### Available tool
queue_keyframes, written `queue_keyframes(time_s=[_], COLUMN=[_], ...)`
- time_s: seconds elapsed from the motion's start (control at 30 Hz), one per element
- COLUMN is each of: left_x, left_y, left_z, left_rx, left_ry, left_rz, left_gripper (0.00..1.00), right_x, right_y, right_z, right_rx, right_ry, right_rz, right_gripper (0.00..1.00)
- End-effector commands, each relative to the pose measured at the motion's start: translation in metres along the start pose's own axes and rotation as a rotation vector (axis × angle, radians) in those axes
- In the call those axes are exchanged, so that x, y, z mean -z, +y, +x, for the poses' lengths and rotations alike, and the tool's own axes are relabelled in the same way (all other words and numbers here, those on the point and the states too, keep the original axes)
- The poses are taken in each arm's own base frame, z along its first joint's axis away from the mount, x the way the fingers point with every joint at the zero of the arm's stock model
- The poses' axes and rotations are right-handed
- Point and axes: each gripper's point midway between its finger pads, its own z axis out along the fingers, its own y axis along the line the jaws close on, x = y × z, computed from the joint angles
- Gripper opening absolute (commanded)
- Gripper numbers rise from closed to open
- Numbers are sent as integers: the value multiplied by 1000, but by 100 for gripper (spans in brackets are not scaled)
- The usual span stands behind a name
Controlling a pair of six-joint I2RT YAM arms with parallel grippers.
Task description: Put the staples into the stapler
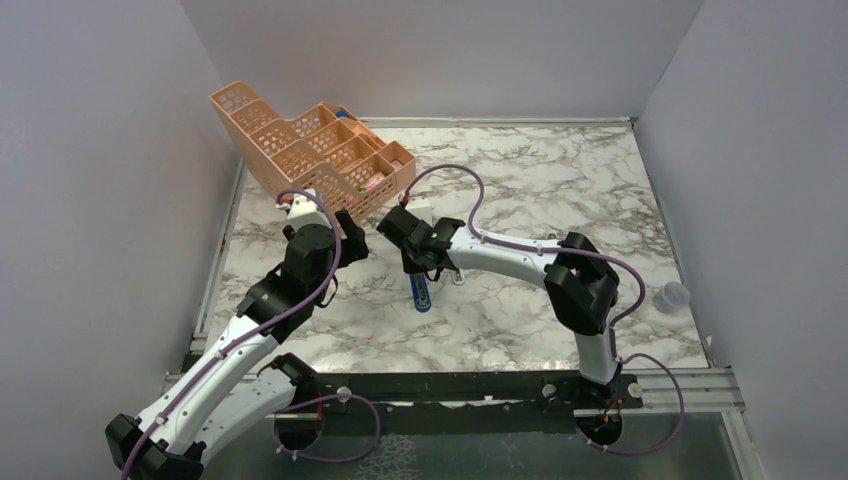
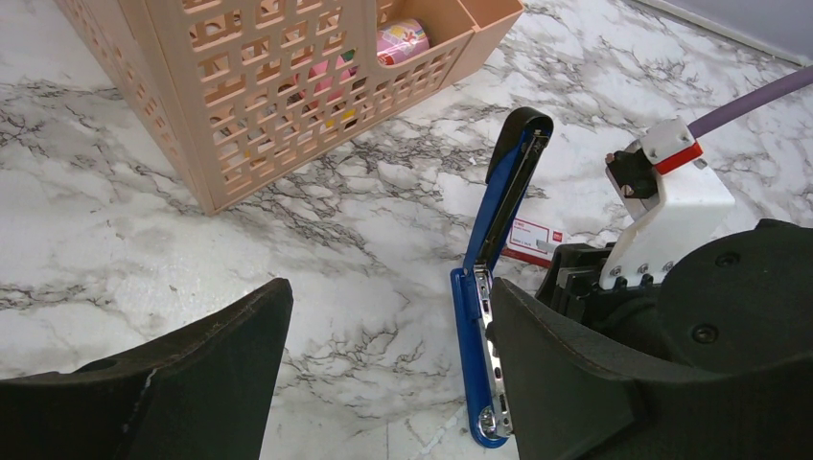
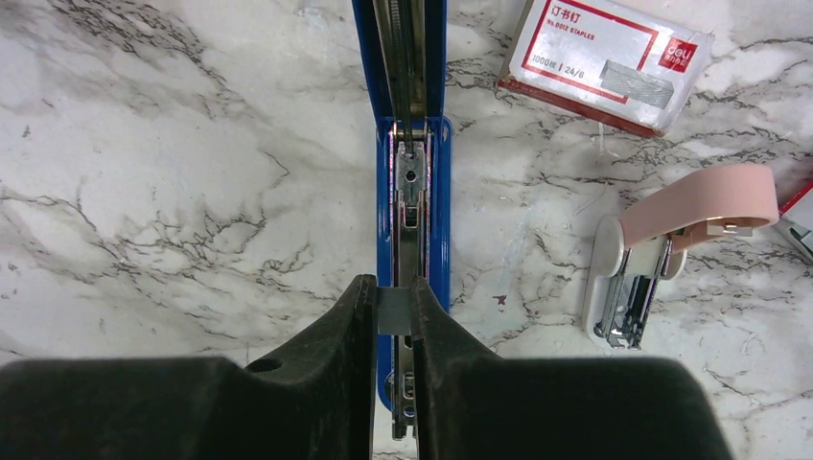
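Note:
The blue stapler [image 3: 410,192] lies open on the marble table, its lid swung up [image 2: 505,187] and its silver channel [image 2: 487,359] facing up. It also shows in the top view [image 1: 421,293]. My right gripper [image 3: 394,309] is shut on the staples [image 3: 394,312], a small silvery-grey block held just above the channel near its front end. My left gripper [image 2: 388,374] is open and empty. The stapler's base lies just inside its right finger [image 2: 575,383]. In the top view the left gripper [image 1: 350,238] is left of the right gripper [image 1: 412,258].
A red-and-white staples box [image 3: 606,63] lies right of the stapler, and also shows in the left wrist view [image 2: 533,238]. A small pink-and-white stapler [image 3: 662,240] lies beside it. The peach mesh organiser [image 1: 310,150] stands at the back left. A small clear cup [image 1: 672,296] sits at the right.

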Motion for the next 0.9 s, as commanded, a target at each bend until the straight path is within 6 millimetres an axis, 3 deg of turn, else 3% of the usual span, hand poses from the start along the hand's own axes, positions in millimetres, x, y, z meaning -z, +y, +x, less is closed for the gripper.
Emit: queue_keyframes(time_s=[0.0,0.43,0.87], left_x=[-1,-2,-2], left_y=[8,8,8], left_z=[2,3,4], left_rx=[2,1,1], left_ry=[-4,0,0], left_rz=[-32,-34,-35], left_gripper=[77,77,77], right_x=[8,-5,12], right_y=[-3,-7,1], right_z=[-13,6,-14], right_rx=[-1,43,42], right_ry=[-43,8,-55], right_rz=[-18,-14,-70], right_gripper=[19,19,19])
